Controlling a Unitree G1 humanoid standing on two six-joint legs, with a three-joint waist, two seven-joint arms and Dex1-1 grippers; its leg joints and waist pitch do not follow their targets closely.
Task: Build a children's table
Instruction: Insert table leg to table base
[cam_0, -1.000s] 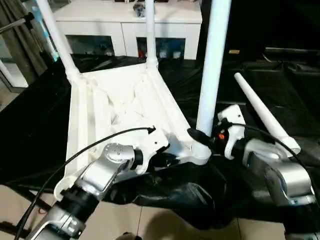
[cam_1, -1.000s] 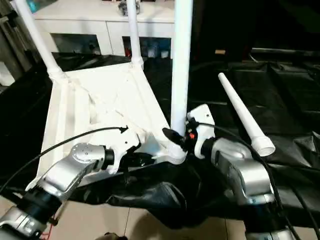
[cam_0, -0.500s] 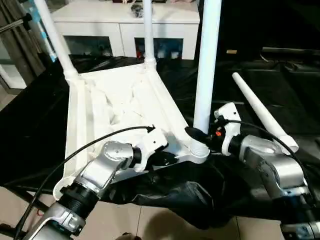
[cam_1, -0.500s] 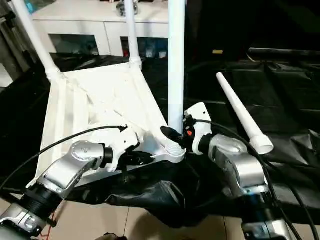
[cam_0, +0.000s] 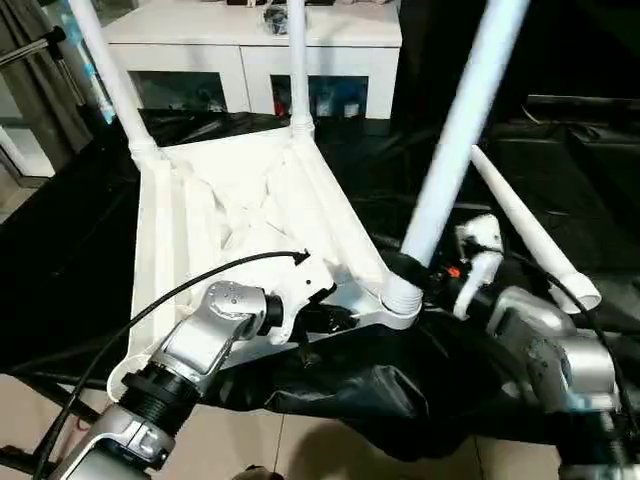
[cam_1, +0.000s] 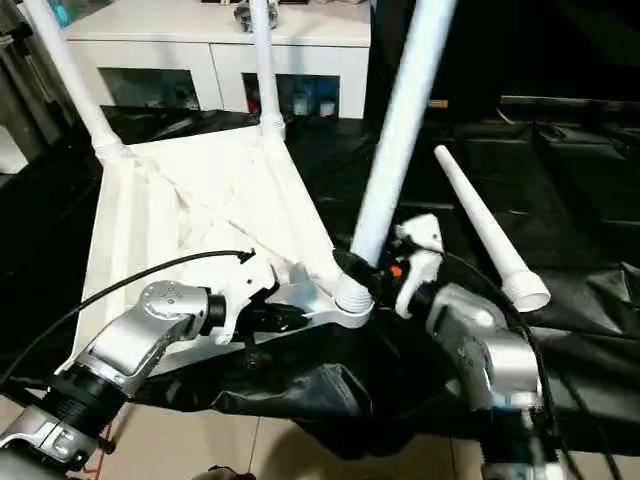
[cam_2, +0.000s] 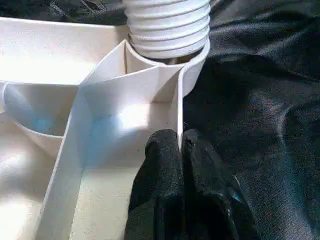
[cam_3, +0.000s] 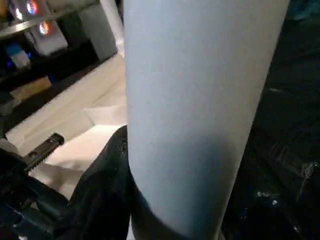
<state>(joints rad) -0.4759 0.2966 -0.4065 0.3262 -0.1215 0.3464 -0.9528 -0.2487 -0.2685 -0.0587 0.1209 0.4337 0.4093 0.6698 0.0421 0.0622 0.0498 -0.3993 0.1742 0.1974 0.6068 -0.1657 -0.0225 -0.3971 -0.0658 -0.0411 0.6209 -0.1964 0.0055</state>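
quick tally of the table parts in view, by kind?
Tabletop: 1
Legs standing in corner sockets: 3
Loose leg lying on the black sheet: 1
Total: 5 parts

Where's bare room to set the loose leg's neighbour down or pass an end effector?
Free: black sheet left of the tabletop, and black sheet right of the loose leg. Crowded: near corner socket, where the right end effector holds the tilted leg and the left end effector pinches the rim.
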